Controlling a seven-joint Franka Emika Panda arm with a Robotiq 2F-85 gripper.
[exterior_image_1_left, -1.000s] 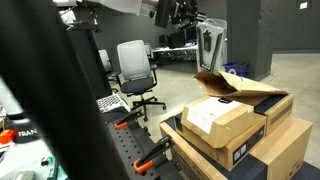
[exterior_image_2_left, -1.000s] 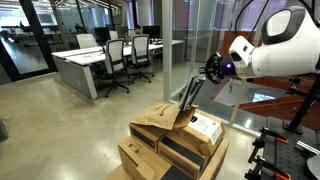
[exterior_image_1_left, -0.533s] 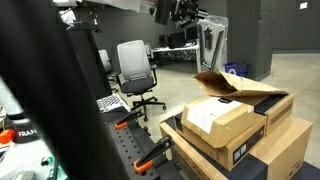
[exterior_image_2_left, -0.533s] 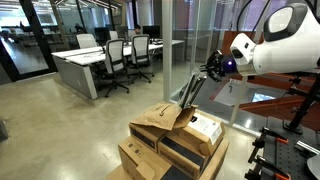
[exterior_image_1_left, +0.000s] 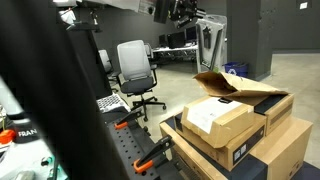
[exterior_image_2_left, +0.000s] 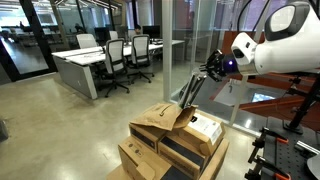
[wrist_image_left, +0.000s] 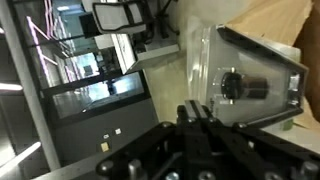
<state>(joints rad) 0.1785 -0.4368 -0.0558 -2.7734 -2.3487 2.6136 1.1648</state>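
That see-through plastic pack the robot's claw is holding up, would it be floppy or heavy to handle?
Probably fairly stiff: the clear plastic pack shows straight edges while hanging from the shut gripper. Likely light for its size, since a pinch at one end carries it. Its glossy surface looks slippery, so it may swing or slip.

open office: polished floor (exterior_image_2_left: 60, 130), glass walls (exterior_image_2_left: 190, 40), desks (exterior_image_2_left: 80, 62), swivel chairs (exterior_image_1_left: 135, 65).

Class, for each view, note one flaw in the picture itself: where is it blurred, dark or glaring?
Wrist view: soft and tilted; the gripper is a dark blur, and the clear case it holds catches glare. In an exterior view, a black out-of-focus post blocks part of the frame; the boxes are sharp. In an exterior view, the glass wall carries reflections and the white arm is very bright.
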